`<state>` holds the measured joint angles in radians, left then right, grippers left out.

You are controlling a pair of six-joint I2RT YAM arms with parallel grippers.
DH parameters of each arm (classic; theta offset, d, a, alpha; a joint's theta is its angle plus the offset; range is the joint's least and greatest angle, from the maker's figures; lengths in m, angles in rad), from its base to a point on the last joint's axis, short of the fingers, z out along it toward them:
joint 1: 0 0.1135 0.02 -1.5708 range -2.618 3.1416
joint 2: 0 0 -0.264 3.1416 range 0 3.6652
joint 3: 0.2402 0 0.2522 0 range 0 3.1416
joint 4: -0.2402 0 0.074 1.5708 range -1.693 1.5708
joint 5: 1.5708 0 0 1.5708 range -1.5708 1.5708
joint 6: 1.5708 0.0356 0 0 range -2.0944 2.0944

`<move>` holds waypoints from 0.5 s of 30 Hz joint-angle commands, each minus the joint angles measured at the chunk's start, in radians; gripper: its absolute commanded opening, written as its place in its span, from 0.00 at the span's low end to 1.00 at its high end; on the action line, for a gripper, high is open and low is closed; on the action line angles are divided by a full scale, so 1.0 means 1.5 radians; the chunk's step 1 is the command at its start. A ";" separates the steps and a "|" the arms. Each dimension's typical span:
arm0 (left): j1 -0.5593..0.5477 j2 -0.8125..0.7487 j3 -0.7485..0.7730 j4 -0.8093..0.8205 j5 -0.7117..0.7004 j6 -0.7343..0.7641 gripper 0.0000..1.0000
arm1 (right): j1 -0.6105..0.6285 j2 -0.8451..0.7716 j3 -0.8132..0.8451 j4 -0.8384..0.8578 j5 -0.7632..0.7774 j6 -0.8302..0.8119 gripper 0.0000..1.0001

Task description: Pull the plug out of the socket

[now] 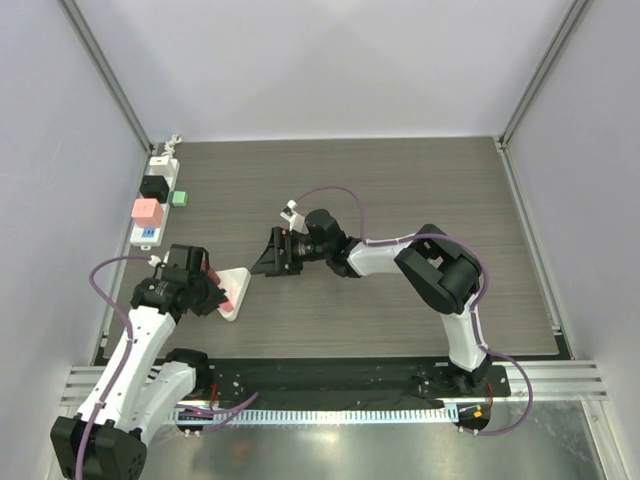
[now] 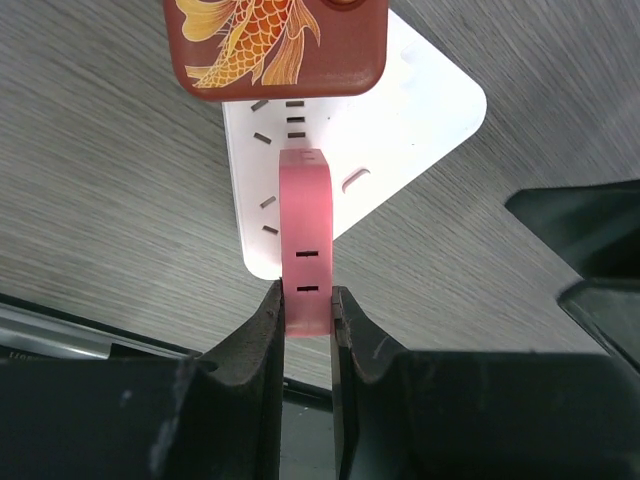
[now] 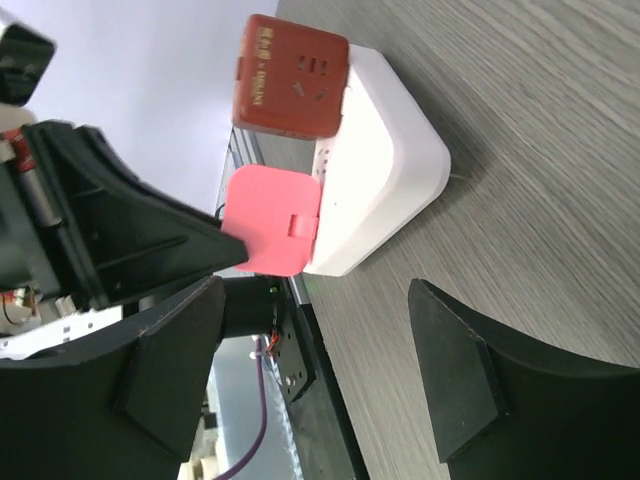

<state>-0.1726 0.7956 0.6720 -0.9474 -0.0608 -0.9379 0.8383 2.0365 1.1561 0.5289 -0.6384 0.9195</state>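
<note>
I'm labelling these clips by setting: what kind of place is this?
Likely a robotics lab test cell, not a home: plain white wall panels in aluminium framing enclose a wood-grain table, with a left arm and right arm bolted to a rail at its near edge.

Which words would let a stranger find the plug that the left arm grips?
On the grey table, find the white socket block close to the left arm. Two plugs sit on it: yours is the pink plug between the jaws of the left gripper, not the red-brown plug with the golden fish.
</note>
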 commanded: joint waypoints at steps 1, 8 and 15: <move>-0.027 0.009 0.001 0.054 0.021 -0.013 0.00 | 0.009 0.019 -0.012 0.072 0.020 0.053 0.79; -0.049 0.033 0.011 0.072 0.037 -0.020 0.00 | 0.016 0.061 -0.026 0.142 0.016 0.114 0.78; -0.070 0.035 0.010 0.085 0.060 -0.030 0.00 | 0.027 0.086 -0.012 0.098 0.045 0.095 0.77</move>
<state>-0.2649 0.8490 0.6689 -0.8734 -0.0292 -0.9676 0.8650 2.1532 1.1164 0.6456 -0.5987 1.0622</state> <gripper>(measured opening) 0.192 0.770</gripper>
